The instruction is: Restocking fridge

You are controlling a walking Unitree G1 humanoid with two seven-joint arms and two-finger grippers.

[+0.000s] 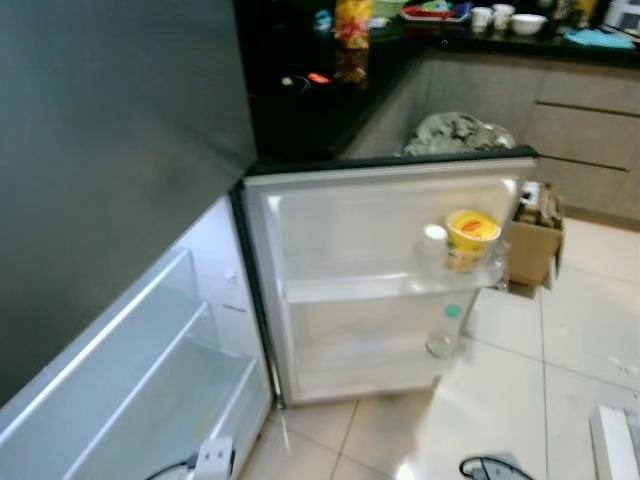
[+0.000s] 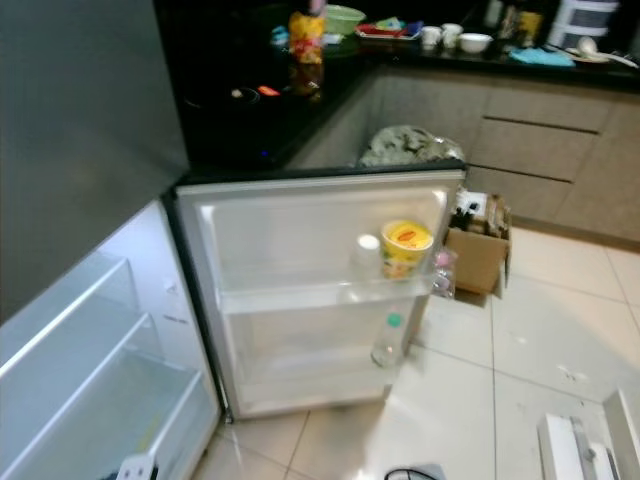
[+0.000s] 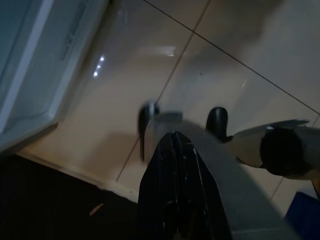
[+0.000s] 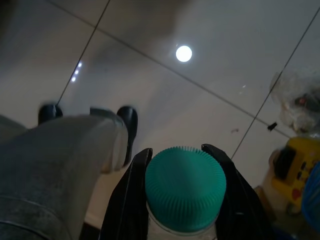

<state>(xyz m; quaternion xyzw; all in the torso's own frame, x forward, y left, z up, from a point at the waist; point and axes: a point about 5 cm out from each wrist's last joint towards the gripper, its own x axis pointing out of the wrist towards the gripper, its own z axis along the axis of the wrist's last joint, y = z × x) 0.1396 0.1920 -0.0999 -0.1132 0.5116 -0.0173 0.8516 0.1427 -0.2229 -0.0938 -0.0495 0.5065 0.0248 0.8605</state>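
Note:
The fridge stands open, its bare inner shelves [image 1: 150, 370] at the lower left and its door [image 1: 380, 290] swung wide in front of me. A yellow cup [image 1: 471, 237] and a small white-capped container [image 1: 434, 240] sit on the upper door shelf. A clear bottle with a green cap [image 1: 446, 332] stands in the lower door shelf. In the right wrist view, my right gripper [image 4: 177, 151] is shut on another clear bottle just below its green cap [image 4: 185, 187], above the tiled floor. My left gripper [image 3: 173, 137] hangs over the floor, fingers pressed together and holding nothing.
An open cardboard box [image 1: 535, 235] with items stands on the floor beyond the door. A filled bag [image 1: 458, 132] lies behind the door. The dark counter [image 1: 300, 90] carries bowls and packets. A white plug block [image 1: 213, 458] lies by the fridge base, and a white object [image 1: 615, 440] is on the floor at the right.

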